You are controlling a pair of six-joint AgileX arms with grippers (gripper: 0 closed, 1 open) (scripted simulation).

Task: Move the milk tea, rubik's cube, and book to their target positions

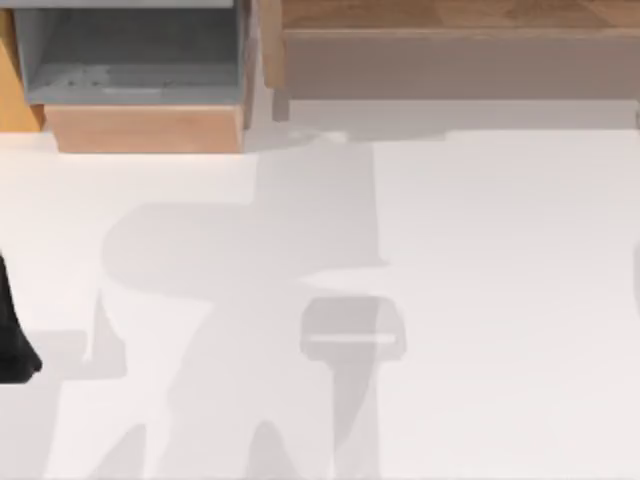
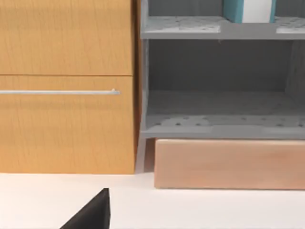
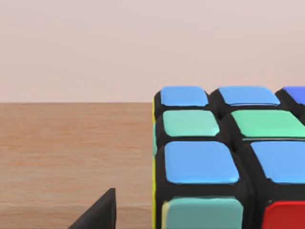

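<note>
From above, you see the white table [image 1: 480, 300] wide and bare in the middle and at the right, crossed by grey shadows. At its far edge stands a grey shelf unit [image 1: 135, 60] on a light wooden base [image 1: 145, 128], and to the right of it a long wooden platform [image 1: 450, 40]. A dark part of your left arm [image 1: 12, 345] shows at the left edge of the table.

In the left wrist view, you look at an orange wooden cabinet [image 2: 66, 95] with a thin metal handle [image 2: 59, 92], just beside the grey shelf unit [image 2: 219, 105]. On the upper shelf stands a teal and white book [image 2: 250, 10]. A black tip of the left hand [image 2: 93, 214] is low over the table; if it is wide or narrow, you cannot tell.

In the right wrist view, the rubik's cube [image 3: 224, 162] sits on a wooden surface [image 3: 71, 152], very near to the camera. One black fingertip of the right hand [image 3: 97, 214] is beside the cube's yellow edge, not touching; its opening you cannot tell.
</note>
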